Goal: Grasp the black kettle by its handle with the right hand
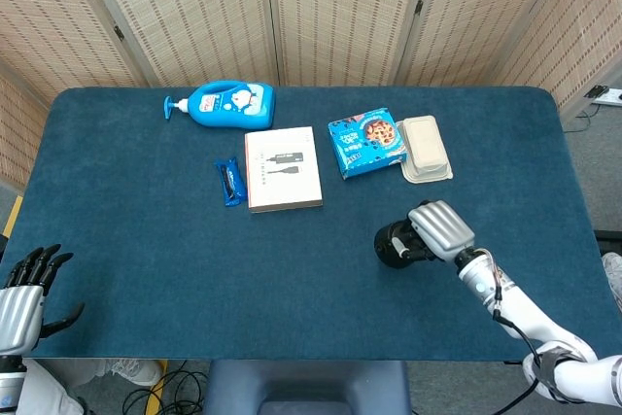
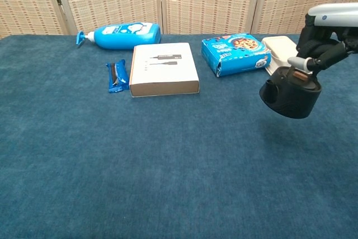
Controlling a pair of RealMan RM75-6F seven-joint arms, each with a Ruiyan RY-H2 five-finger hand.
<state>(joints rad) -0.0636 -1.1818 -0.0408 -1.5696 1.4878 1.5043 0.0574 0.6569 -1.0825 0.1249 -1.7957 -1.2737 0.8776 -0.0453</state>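
Now the right robot hand (image 2: 323, 40) has the black kettle (image 2: 290, 94) by its top handle, just above the blue counter (image 2: 168, 160).

Its fingers curl around the handle from above; from the shadow beneath it in the chest view, the kettle appears to hang clear of the cloth, though I cannot be sure. It sits toward the counter's right side, nearer the robot than the cookie box (image 2: 235, 53) and the pale tray (image 2: 281, 48). The squat body hangs clearly tilted, its short spout pointing toward the robot's left. If the grip rests on one end of the handle, the kettle could swing or tip spout-down; a loose curl could let it slip back onto the cloth. The left robot hand (image 1: 19, 300) is held still above the counter's near left edge, fingers apart and holding nothing.
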